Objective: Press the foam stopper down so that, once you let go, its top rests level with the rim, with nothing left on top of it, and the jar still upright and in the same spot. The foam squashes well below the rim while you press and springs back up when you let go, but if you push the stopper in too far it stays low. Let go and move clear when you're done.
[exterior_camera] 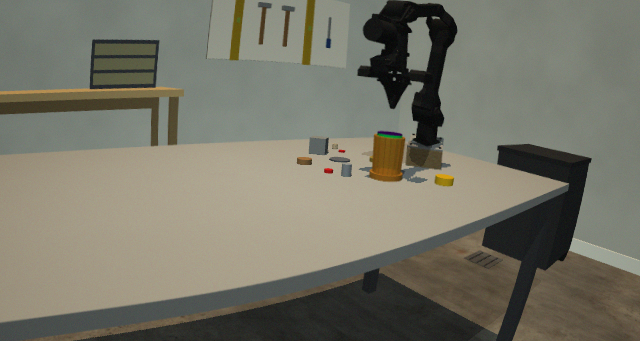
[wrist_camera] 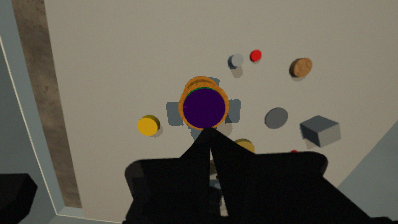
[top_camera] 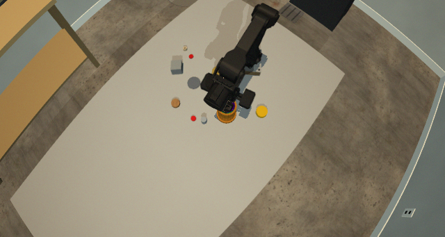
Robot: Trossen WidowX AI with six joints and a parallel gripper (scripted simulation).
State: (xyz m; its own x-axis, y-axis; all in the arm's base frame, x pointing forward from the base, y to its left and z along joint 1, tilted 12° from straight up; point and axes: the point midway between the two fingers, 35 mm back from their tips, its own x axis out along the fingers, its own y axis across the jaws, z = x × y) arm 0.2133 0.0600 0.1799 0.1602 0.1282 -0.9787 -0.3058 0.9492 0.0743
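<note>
An orange ribbed jar [top_camera: 226,117] [exterior_camera: 387,157] [wrist_camera: 194,86] stands upright on the table [top_camera: 139,167] [exterior_camera: 150,206]. A purple foam stopper [exterior_camera: 389,133] [wrist_camera: 203,108] sits in its mouth, with a thin green band under it, and its top shows slightly above the rim in the side view. Nothing lies on the stopper. My gripper [exterior_camera: 393,104] [wrist_camera: 208,131] is shut and empty, pointing down. It hangs well above the stopper, clear of it. In the overhead view the arm hides most of the jar's top.
Near the jar lie a yellow disc [top_camera: 261,110] [exterior_camera: 444,180] [wrist_camera: 148,125], a small grey cylinder [top_camera: 204,119] [exterior_camera: 346,169] [wrist_camera: 235,61], red discs [top_camera: 193,118] [top_camera: 190,56], a tan disc [top_camera: 175,102] [wrist_camera: 301,67], a flat grey disc [top_camera: 193,83] [wrist_camera: 276,118] and a grey cube [top_camera: 176,64] [exterior_camera: 318,145] [wrist_camera: 320,130]. The arm base [exterior_camera: 424,153] stands behind the jar.
</note>
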